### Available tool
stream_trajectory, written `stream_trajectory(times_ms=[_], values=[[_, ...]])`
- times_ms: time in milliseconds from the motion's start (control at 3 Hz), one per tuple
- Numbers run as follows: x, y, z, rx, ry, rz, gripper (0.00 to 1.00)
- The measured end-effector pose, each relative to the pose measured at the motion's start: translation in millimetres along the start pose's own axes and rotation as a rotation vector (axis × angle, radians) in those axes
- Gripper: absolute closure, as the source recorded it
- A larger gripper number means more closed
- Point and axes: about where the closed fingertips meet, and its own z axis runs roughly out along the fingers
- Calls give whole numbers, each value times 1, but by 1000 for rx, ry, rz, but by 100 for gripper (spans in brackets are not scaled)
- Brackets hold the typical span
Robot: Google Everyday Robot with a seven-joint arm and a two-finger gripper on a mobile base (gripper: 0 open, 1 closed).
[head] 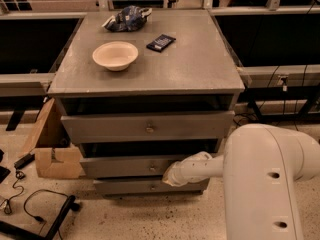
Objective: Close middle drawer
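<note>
Hand (172, 174) is down low, touching the front of the middle drawer (125, 166) just right of its knob (152, 168). Can't tell if it's open or closed. That drawer sits between the top drawer (147, 127) and bottom drawer (145, 186), with a dark gap above it. Up on the counter (195, 64): bowl (115, 55) and crumpled bag (127, 19).

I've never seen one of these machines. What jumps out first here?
The bulky white robot arm fills the lower right, its gripper at the front of the middle drawer of a grey cabinet. On the cabinet top sit a pale bowl, a crumpled blue bag at the back and a small dark packet.
</note>
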Motion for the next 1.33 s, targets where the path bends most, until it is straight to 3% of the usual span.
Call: stream_trajectory(times_ms=[667,1000,1333], values=[[0,0,0,0,0,0,11],[0,0,0,0,0,0,0],[0,0,0,0,0,0,0]])
